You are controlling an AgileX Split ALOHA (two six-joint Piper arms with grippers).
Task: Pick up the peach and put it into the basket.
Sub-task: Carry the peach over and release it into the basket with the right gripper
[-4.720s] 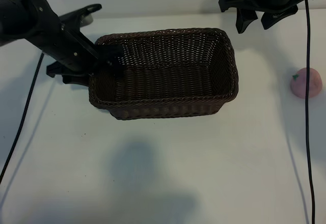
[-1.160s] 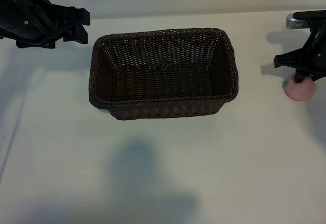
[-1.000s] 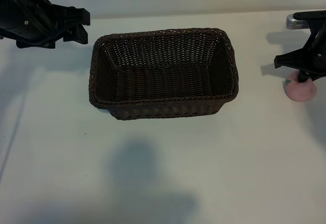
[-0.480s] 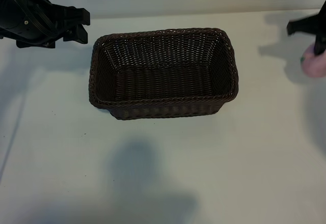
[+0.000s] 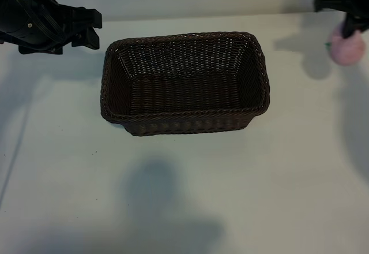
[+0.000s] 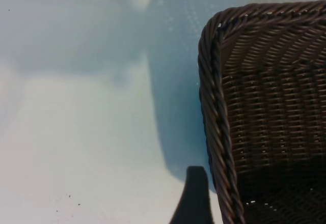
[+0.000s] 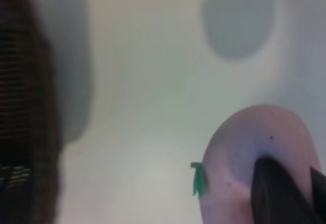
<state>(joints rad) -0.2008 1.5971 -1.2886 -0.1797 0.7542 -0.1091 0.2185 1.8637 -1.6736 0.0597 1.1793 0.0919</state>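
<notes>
The peach (image 5: 348, 50), small, pale pink with a green leaf, hangs above the table at the far right, with my right gripper (image 5: 347, 33) shut on it from above. In the right wrist view the peach (image 7: 249, 152) fills the corner and one dark finger (image 7: 277, 196) presses into it. The dark-brown wicker basket (image 5: 184, 118) stands in the middle of the table, well to the left of the peach, with nothing inside. My left gripper (image 5: 91, 29) is parked open beyond the basket's far left corner. One of its fingers (image 6: 196, 198) shows beside the basket's rim (image 6: 213, 107).
The white table (image 5: 184, 196) stretches bare in front of the basket. The peach casts a round shadow (image 5: 314, 63) on the table between itself and the basket. The basket's dark wall (image 7: 23, 107) shows at the side of the right wrist view.
My right gripper has lifted the peach off the table and carried it upward and toward the far edge. The left arm has risen, and the basket has not moved.
</notes>
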